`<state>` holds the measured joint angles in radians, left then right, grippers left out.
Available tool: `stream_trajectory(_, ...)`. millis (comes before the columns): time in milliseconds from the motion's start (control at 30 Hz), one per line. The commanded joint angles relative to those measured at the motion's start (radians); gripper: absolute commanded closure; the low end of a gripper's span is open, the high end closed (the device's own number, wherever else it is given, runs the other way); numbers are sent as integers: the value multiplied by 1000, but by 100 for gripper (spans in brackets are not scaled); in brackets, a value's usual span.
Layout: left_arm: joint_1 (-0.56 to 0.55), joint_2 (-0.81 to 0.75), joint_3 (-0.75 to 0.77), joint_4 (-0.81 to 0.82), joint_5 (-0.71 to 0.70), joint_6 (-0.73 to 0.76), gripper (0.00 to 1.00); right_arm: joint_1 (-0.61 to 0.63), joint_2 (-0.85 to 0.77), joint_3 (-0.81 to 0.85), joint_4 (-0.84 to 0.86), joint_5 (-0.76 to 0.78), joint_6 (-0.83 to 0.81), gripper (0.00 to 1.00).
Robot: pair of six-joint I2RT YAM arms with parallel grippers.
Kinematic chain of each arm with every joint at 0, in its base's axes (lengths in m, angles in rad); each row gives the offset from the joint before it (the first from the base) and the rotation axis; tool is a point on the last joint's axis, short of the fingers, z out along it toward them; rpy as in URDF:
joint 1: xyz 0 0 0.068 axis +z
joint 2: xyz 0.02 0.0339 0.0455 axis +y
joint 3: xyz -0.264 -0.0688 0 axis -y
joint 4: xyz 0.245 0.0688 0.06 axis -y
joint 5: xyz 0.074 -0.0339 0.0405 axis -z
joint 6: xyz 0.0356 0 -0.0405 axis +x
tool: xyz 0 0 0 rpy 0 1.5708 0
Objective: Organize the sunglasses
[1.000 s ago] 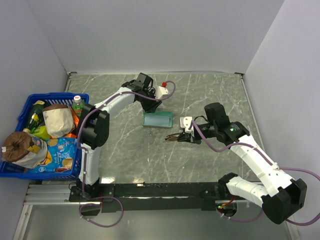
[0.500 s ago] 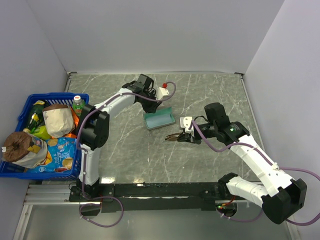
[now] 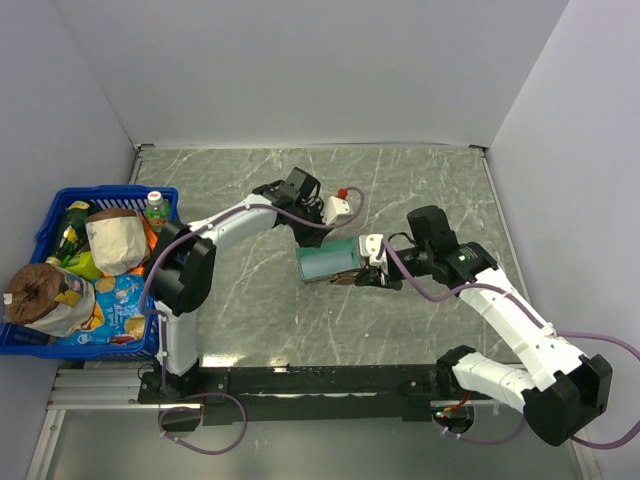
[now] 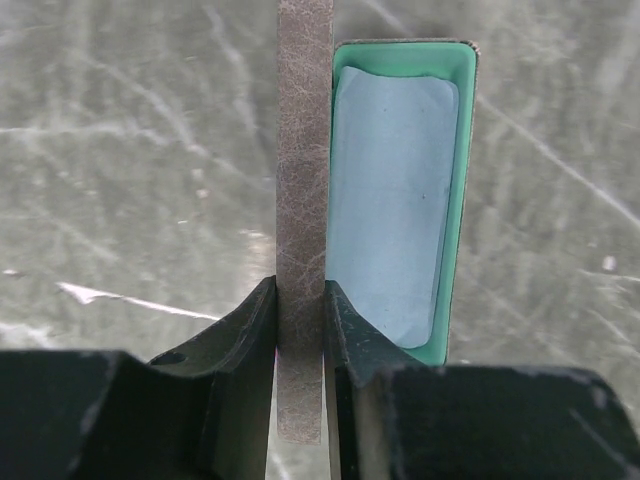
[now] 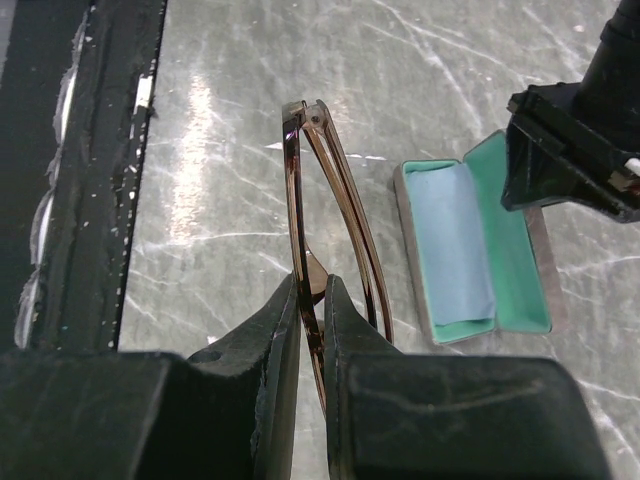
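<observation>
Two arms meet near the middle of the grey marbled table (image 3: 430,190), each with something in its claw. On the right wrist view, the right gripper (image 5: 308,290) has its fingers pressed in on the sunglasses (image 5: 335,180), pinching the thin brown frame between the tips. The glasses are seen edge-on, with the slim temple arms running alongside the frame and pointing away from the camera. They sit over the tabletop in front of the right arm, roughly at the centre of the table. They do not touch the surface. The left gripper (image 4: 300,310) is closed on the glasses case (image 4: 303,200), its two dark fingers (image 4: 250,325) clamping a grey-brown wall of it that stands upright between them. The case is open. Its teal-lined half lies just beside that wall, and a light blue cloth (image 4: 392,190) lies flat inside, covering most of the lining. From above, the case is slanted, and its near end comes right up to the right gripper and the sunglasses. From the right wrist, the case lies off to the right of the glasses with bare marble between them. At the far left edge of the table stands a blue basket (image 3: 115,190), right beside the left arm and packed with snack bags, a paper bag and bottles.
</observation>
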<state>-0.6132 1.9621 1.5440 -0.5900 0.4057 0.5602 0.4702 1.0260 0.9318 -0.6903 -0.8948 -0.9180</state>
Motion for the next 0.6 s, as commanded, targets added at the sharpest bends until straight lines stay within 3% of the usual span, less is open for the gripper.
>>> stream_trajectory(0,-51,-92,-53,35,42,-20,78,-7,14,61,-31,-58,-42,100)
stream_trajectory(433,-138,-177,-142,64,70,-31,76,-7,62,93,-124,-90,-91,100)
stream_trajectory(567,-148,-186,-160,76,59,-29,70,-8,100,116,-181,-95,-120,100)
